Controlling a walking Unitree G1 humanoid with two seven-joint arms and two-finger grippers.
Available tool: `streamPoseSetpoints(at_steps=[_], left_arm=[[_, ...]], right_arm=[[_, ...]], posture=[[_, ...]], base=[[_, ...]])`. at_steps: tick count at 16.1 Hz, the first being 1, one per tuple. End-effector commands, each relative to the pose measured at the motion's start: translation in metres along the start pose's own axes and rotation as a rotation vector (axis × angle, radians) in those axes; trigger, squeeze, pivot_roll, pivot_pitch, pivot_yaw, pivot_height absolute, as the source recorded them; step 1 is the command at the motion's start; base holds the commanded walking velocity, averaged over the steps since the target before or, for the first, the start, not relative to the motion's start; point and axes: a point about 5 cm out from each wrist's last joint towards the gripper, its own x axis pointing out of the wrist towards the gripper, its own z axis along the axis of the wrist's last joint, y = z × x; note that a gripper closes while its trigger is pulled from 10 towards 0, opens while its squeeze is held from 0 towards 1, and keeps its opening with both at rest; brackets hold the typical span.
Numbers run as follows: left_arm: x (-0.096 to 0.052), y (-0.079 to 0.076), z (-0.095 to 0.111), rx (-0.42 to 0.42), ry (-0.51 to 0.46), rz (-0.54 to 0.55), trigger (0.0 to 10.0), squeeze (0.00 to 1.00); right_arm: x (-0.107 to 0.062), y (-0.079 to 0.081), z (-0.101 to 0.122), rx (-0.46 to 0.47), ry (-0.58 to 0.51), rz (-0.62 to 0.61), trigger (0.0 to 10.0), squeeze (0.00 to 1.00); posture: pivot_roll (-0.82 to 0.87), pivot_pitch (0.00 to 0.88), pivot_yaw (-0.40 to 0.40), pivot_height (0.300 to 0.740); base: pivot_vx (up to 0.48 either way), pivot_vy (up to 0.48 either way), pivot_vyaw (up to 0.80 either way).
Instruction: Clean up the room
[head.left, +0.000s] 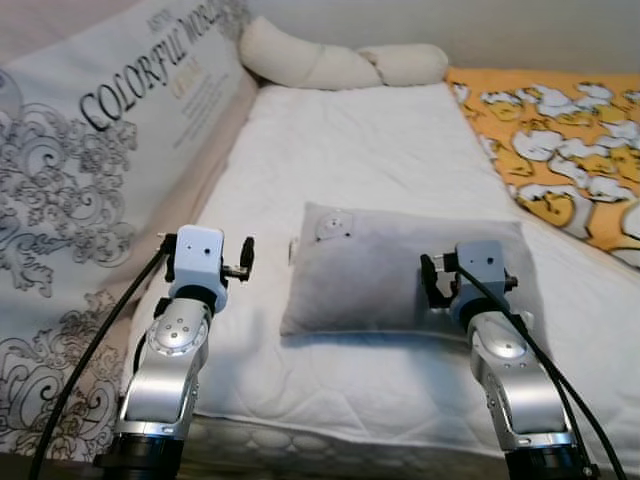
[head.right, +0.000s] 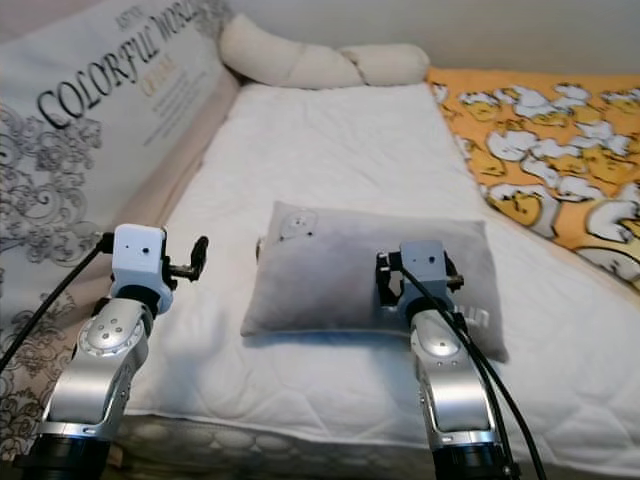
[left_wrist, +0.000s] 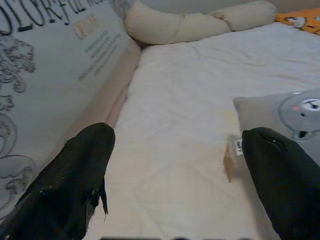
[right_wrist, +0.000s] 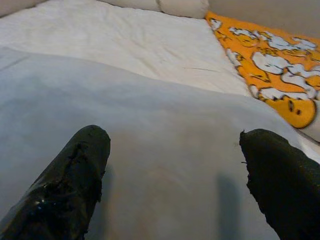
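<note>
A grey pillow (head.left: 380, 265) with a small animal face printed on it lies flat on the white mattress (head.left: 350, 140), near its front edge. My left gripper (head.left: 207, 255) hovers over the mattress just left of the pillow, open and holding nothing. In the left wrist view, the left gripper (left_wrist: 175, 165) has the pillow's corner (left_wrist: 295, 110) and its tag beside one finger. My right gripper (head.left: 470, 272) is low over the pillow's near right part, open. The right wrist view has grey fabric (right_wrist: 165, 125) spanning the gap of the right gripper (right_wrist: 175, 170).
A long cream bolster (head.left: 340, 62) lies across the far end of the bed. An orange duck-print blanket (head.left: 560, 140) covers the right side. A large printed panel reading "COLORFUL WORLD" (head.left: 90, 150) leans along the left edge.
</note>
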Motion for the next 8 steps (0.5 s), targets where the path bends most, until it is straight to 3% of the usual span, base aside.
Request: streamPoseSetpoints(at_steps=[1,8], left_arm=[[0.0003,-0.0016,-0.0001,0.013,0.001,-0.009,10.0,0.0],[0.0001,-0.003,-0.001,0.016,0.005,-0.017,10.0,0.0]], right_arm=[[0.0031,-0.0032,0.003,-0.003,-0.01,-0.008,10.0,0.1],[0.0033,-0.0036,0.0023,-0.005,-0.009,-0.009,10.0,0.0]], posture=[[0.05,0.0,0.051,0.74],[0.04,0.0,0.051,0.74]], base=[[0.0,0.0,0.0],[0.0,0.0,0.0]])
